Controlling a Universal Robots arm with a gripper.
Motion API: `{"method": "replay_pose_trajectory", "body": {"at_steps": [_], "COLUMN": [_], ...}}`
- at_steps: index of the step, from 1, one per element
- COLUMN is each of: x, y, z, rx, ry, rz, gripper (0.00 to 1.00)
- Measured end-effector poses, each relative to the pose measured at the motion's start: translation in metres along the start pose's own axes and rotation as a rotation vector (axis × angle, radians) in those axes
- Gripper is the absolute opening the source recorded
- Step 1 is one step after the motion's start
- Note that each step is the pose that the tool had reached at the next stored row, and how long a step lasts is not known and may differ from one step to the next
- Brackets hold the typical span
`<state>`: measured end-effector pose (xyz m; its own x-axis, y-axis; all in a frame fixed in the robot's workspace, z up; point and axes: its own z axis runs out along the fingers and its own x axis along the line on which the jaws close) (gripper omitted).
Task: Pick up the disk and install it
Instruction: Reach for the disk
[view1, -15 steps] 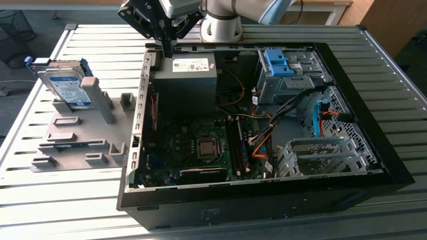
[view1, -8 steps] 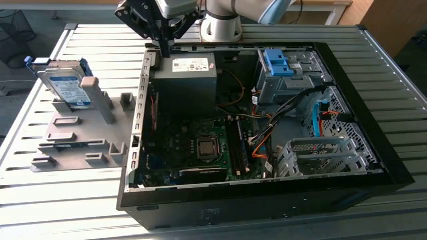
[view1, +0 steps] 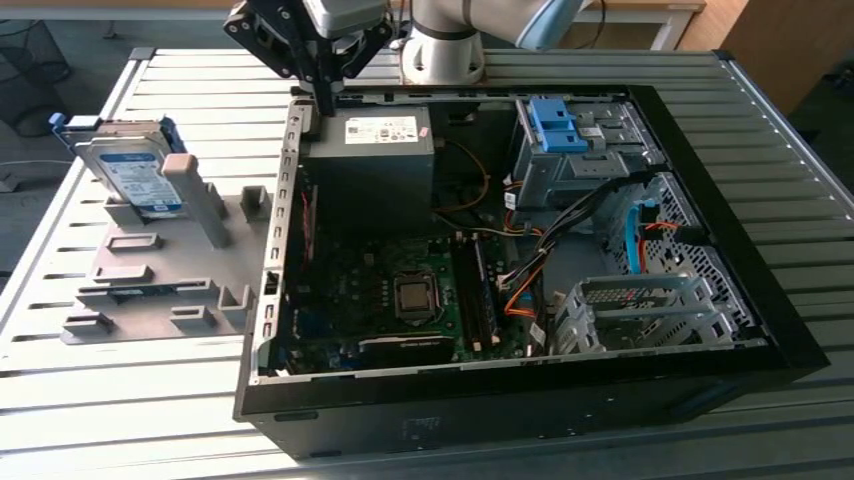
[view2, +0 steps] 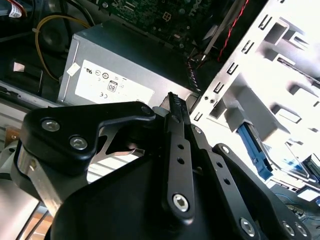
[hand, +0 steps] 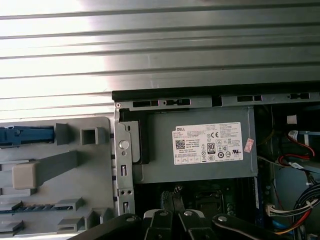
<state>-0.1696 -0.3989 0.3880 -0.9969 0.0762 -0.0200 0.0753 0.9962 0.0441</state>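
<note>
The disk (view1: 127, 165), silver-grey with a white-and-blue label and blue side rails, stands on edge in the grey fixture (view1: 160, 270) on the exterior view's left. Its blue rail (hand: 25, 135) appears edge-on in the first wrist view. My gripper (view1: 324, 106) hangs over the far left corner of the open computer case (view1: 534, 400), right of the disk and apart from it. Both black fingers (view2: 175, 112) are pressed together with nothing between them. In the first wrist view the gripper (hand: 172, 216) sits above the power supply.
A power supply with a white sticker (view1: 380, 130) lies in the case just below the gripper. A bare blue bracket (view1: 554, 125) sits in the far drive bay, a metal drive cage (view1: 641, 310) nearer. Cables and the motherboard (view1: 400, 300) lie between. The slatted metal table (view1: 120, 400) surrounds everything.
</note>
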Motion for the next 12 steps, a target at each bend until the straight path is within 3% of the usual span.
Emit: {"method": "replay_pose_trajectory", "body": {"at_steps": [12], "x": [0.0051], "y": [-0.0004], "z": [0.0006], "rx": [0.0001], "ry": [0.0006], "rz": [0.0], "gripper": [0.11]}}
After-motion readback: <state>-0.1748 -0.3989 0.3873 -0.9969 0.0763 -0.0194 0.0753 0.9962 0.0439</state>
